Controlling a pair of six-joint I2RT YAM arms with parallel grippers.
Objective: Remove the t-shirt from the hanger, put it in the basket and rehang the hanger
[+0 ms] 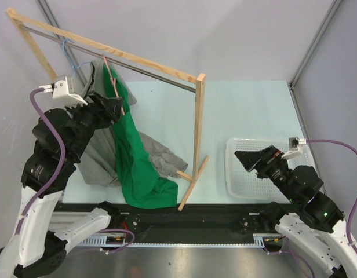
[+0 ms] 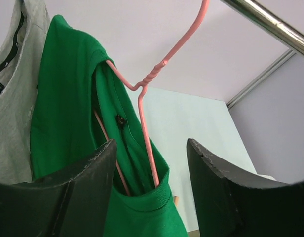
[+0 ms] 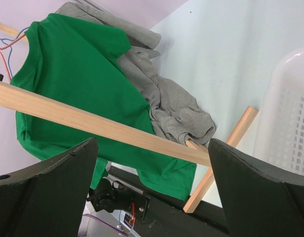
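A green t-shirt (image 1: 138, 165) hangs on a pink wire hanger (image 1: 113, 81) from the metal rail of a wooden rack. In the left wrist view the pink hanger (image 2: 147, 123) runs down into the green collar (image 2: 142, 197). My left gripper (image 1: 117, 106) is open, its jaws on either side of the collar and the hanger wire (image 2: 152, 185), not touching them. My right gripper (image 1: 243, 157) is open and empty over the white basket, far from the shirt. The green shirt also shows in the right wrist view (image 3: 78, 84).
A grey t-shirt (image 1: 100, 156) hangs behind the green one, its hem lying on the table (image 3: 176, 111). A blue hanger (image 1: 67, 52) hangs further left on the rail. The wooden rack post (image 1: 197, 124) stands mid-table. A white basket (image 1: 239, 185) sits at the right.
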